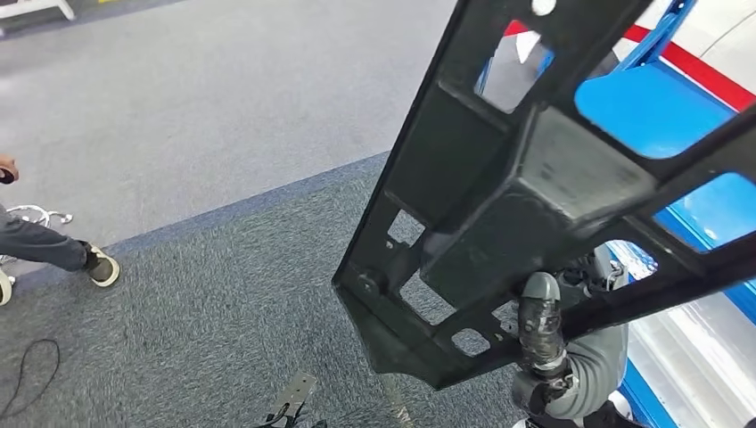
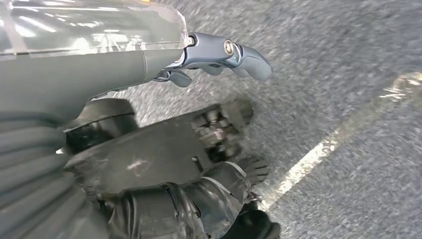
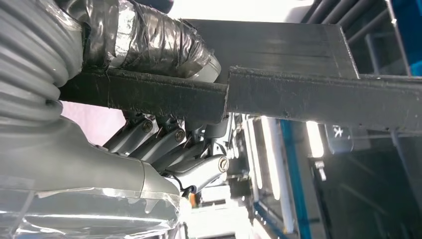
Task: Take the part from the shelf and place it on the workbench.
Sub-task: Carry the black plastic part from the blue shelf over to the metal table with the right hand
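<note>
The black part point(image 1: 526, 178) ran out of the head view at its top and right edges and hid much of the blue workbench point(image 1: 642, 111) behind it on the right. A person's shoe point(image 1: 101, 266) stood at the far left on the grey carpet point(image 1: 196, 303), with open floor between it and the part. The right hand point(image 1: 546, 343) gripped the part's near right bar, its taped thumb point(image 3: 149, 40) over the bar and its fingers point(image 3: 164, 147) curled under. The left hand point(image 2: 219, 52) held nothing, fingers loosely extended above blurred floor.
</note>
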`<state>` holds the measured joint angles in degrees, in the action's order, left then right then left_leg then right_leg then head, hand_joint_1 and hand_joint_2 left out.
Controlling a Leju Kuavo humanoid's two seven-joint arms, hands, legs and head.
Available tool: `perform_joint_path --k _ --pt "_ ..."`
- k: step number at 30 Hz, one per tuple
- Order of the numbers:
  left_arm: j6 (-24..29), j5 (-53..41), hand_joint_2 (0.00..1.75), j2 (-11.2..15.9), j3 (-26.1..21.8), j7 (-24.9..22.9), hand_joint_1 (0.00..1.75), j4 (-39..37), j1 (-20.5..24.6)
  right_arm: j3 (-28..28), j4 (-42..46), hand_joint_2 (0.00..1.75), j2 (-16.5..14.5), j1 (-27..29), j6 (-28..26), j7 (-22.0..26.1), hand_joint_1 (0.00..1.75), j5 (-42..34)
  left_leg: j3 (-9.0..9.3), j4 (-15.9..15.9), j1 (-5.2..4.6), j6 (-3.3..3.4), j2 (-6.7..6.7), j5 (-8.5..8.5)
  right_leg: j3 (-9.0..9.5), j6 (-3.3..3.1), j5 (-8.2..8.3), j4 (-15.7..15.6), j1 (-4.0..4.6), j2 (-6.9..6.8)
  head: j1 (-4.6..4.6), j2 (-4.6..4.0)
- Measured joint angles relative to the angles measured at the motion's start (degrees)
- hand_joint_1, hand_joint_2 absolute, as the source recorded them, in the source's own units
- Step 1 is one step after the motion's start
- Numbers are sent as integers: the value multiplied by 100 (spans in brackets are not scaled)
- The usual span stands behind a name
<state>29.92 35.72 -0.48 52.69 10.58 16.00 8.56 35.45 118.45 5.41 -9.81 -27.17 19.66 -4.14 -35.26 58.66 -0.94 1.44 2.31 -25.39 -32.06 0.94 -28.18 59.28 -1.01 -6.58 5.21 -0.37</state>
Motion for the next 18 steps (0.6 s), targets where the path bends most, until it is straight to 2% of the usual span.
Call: perform_joint_path --k 1,2,3,4,5,6,7,8,10,11,12,14,15,16,17,18 --pt "-19 49 175 4 -1 36 0 -1 -54 0 -7 175 -17 -17 -7 39 175 -18 35 -59 16 26 -59 25 16 27 -32 12 0 37 -4 0" --pt "-48 87 175 9 -1 61 0 -3 -101 0 -14 175 -31 -39 -22 65 175 -25 77 -120 37 57 -110 51 -5 45 -114 103 -2 138 -8 0" --pt "-83 108 175 13 -1 75 0 -6 -132 0 -22 175 -36 -57 -45 78 175 -22 118 -171 59 90 -166 78 -94 55 -256 324 -4 283 -18 0" --pt "-125 115 175 15 -1 78 0 -9 -153 0 -35 175 -37 -68 -69 83 175 -18 128 -195 75 113 -229 95 -242 52 -432 659 -14 448 -34 0" --pt "-162 106 175 15 -1 59 0 -10 -157 1 -50 175 -37 -72 -89 85 175 -11 122 -192 79 130 -297 100 -437 47 -610 1056 -12 549 -44 0" --pt "-195 88 175 15 -1 28 0 -11 -158 1 -67 175 -36 -73 -100 86 175 -6 112 -182 81 138 -377 102 -624 48 -726 1407 -11 604 -56 1" --pt "-223 65 175 15 -1 -12 0 -12 -163 1 -83 175 -36 -74 -103 85 175 -1 105 -166 82 135 -461 99 -736 52 -728 1588 -12 628 -64 2" --pt "-239 47 175 15 -1 -50 0 -13 -169 1 -94 175 -36 -80 -104 84 175 4 100 -143 87 126 -550 91 -749 58 -616 1556 -19 641 -62 1" --pt "-252 27 175 15 -1 -92 0 -13 -178 1 -103 175 -36 -102 -115 84 175 19 88 -73 106 85 -720 58 -505 81 -185 952 -53 715 -65 0" --pt "-254 24 175 15 -1 -95 0 -14 -173 1 -110 175 -36 -114 -138 85 175 31 55 -9 107 50 -798 31 -361 97 -48 600 -83 873 -69 -1" --pt "-255 22 175 16 -1 -87 0 -14 -166 0 -115 175 -36 -122 -162 88 175 42 5 61 106 18 -871 10 -263 99 24 361 -114 1014 -71 -1" --pt "-250 19 175 19 -1 -45 0 -15 -156 0 -123 175 -36 -120 -202 99 175 54 -104 149 112 -43 -999 0 -219 71 3 211 -129 1187 -64 -1" --pt "-244 19 175 20 -1 -17 0 -15 -159 0 -122 175 -36 -118 -204 110 175 50 -141 150 125 -66 -1060 13 -221 35 14 218 -122 1126 -57 0" --pt "-239 19 175 21 -1 7 0 -15 -166 1 -122 175 -39 -121 -205 124 175 44 -162 153 135 -90 -1059 17 -216 0 20 212 -116 1053 -54 0" --pt "-234 20 175 20 -1 23 0 -16 -170 1 -122 175 -49 -126 -205 138 175 38 -197 208 128 -116 -956 -11 -204 -34 25 204 -118 982 -39 0" --pt "-232 20 175 19 -1 31 0 -16 -165 2 -122 175 -60 -132 -204 150 175 35 -273 356 120 -142 -786 -91 -190 -65 26 195 -123 902 -15 0"
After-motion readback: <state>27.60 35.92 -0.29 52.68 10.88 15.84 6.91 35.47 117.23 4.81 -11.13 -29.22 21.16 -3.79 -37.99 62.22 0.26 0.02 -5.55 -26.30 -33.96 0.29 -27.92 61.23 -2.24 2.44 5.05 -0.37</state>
